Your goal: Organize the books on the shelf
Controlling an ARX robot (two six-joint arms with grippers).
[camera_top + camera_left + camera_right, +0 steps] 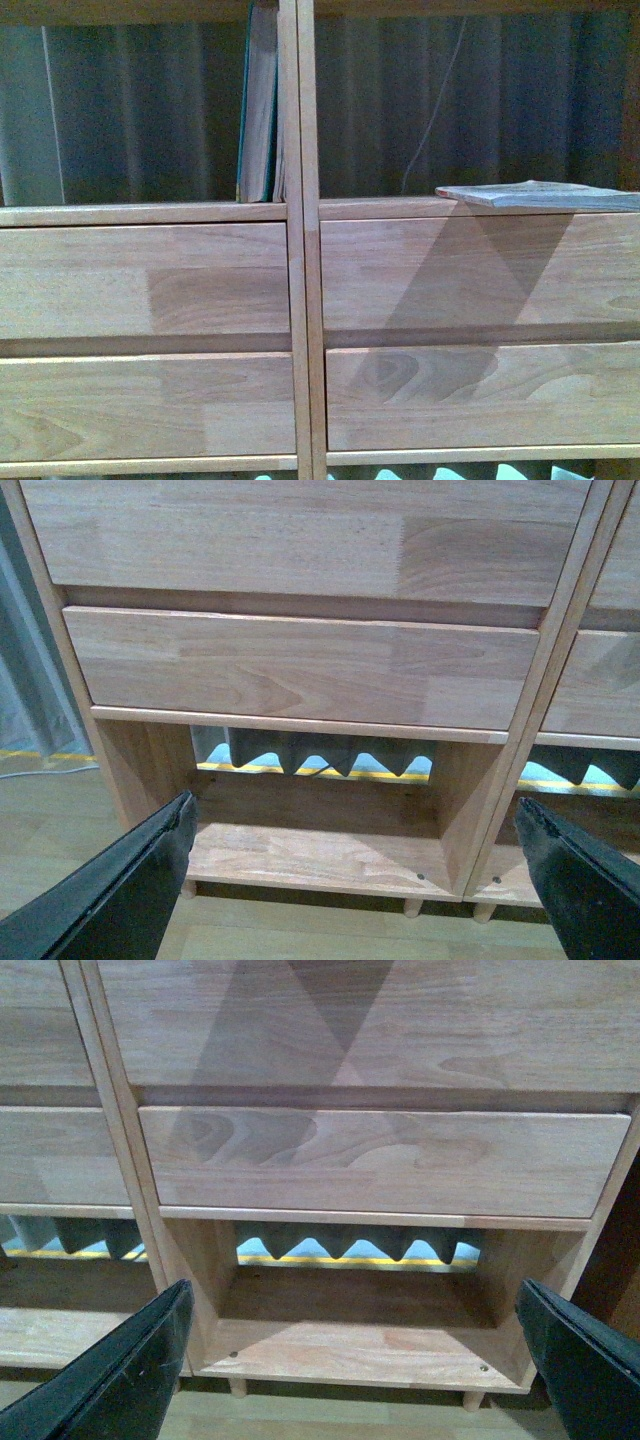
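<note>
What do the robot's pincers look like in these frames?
The left pincer and right pincer each have two matte black, wedge-shaped fingers tapering to blunt tips, faintly scuffed. No cables or markings show on them. The front view shows neither arm.

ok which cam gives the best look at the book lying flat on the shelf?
Front view: the flat book lies in the right compartment, just above the drawers. Both wrist views aim lower, at drawers and the bottom compartments, so neither shows it.
</note>
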